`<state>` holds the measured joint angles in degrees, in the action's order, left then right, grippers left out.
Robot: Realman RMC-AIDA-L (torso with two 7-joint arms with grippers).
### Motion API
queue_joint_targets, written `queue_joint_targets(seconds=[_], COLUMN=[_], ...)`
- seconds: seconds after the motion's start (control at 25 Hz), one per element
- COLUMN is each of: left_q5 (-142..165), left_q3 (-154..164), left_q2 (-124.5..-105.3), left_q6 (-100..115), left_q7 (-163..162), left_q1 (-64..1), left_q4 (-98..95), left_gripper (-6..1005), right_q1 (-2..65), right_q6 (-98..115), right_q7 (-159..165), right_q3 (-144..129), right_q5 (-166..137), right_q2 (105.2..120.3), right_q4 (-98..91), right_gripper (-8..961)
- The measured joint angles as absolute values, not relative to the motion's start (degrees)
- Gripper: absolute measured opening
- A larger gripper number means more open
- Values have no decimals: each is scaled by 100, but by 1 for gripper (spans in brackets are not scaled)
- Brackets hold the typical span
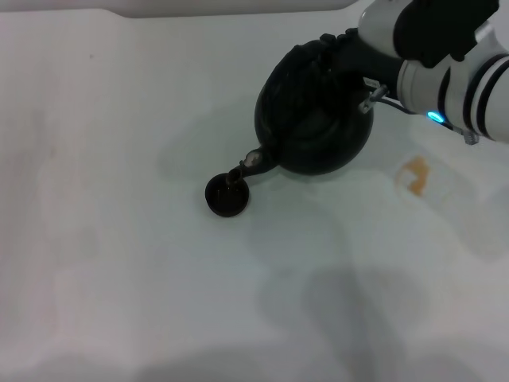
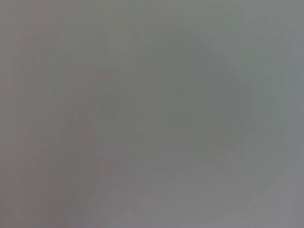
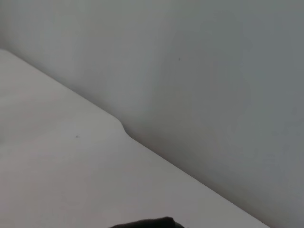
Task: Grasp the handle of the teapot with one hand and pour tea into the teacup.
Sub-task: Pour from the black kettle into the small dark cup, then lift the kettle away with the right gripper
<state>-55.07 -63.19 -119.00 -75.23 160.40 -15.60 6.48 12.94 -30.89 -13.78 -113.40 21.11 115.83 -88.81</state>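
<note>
The matte black teapot (image 1: 314,119) is tilted in the head view, with its spout (image 1: 253,161) and silvery mark pointing down over the teacup (image 1: 227,196). The tiny dark teacup stands on the white table just below the spout tip. My right gripper (image 1: 343,52) comes in from the upper right and is shut on the black handle (image 1: 312,57) at the pot's top. A dark edge (image 3: 147,223) shows low in the right wrist view; I cannot tell what it is. The left gripper is out of view; its wrist view shows only a blurred grey surface.
An orange stain (image 1: 414,176) marks the table (image 1: 119,239) to the right of the teapot. The table's far edge (image 1: 238,9) runs along the top of the head view. The right wrist view shows the table edge (image 3: 123,128) against a grey wall.
</note>
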Motion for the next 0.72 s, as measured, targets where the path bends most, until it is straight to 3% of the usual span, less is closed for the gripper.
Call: queue_joint_targets(seconds=[0.72], left_q5=[-5513], left_q3=[-6319], left_q2=[-11900], left_q6=[-7523], left_q7=[16040], left_q1=[-1565], left_q4=[659], left_gripper=[890], right_q1=[1412], right_q6=[-3013], right_q7=[-1015], right_q3=[-11607], right_q5=[1299], right_q2=[11584], right_q4=[-8902], right_gripper=[167])
